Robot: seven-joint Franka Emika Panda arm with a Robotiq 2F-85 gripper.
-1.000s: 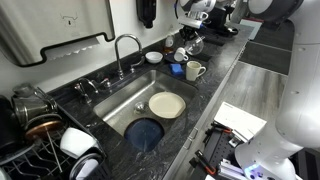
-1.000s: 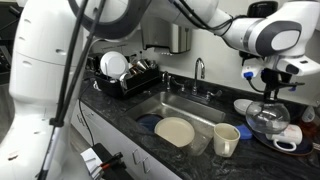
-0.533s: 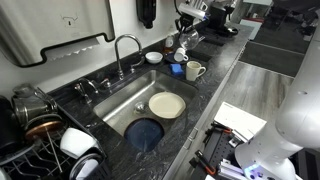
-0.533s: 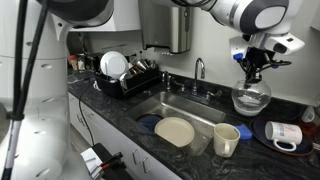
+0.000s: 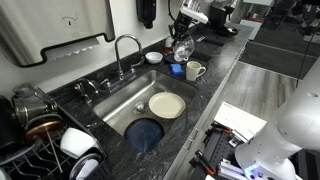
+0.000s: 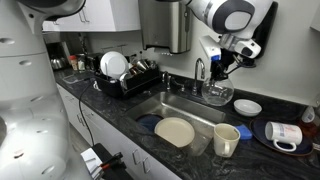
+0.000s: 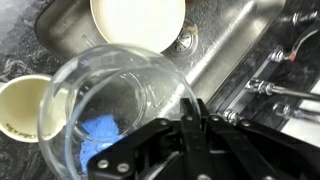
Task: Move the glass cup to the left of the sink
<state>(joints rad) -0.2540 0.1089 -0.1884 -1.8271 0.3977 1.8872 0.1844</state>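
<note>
My gripper (image 7: 190, 104) is shut on the rim of the glass cup (image 7: 105, 110), a clear round-bodied glass, and holds it in the air. In both exterior views the glass cup (image 5: 182, 50) (image 6: 217, 94) hangs under the gripper (image 5: 184, 33) (image 6: 222, 72) just beyond the end of the sink (image 5: 125, 108) (image 6: 165, 105). The steel basin (image 7: 222, 45) lies below in the wrist view.
A cream plate (image 5: 167, 104) (image 6: 173, 130) (image 7: 137, 18) and a blue plate (image 5: 147, 133) lie in the sink. A cream mug (image 5: 194, 70) (image 6: 226, 138) (image 7: 22, 100), a blue sponge (image 5: 177, 69) and a white bowl (image 6: 247, 106) stand on the counter. A dish rack (image 6: 125, 75) is beyond the sink.
The gripper has lifted the glass cup off the counter past the mug and carried it towards the tap and the sink.
</note>
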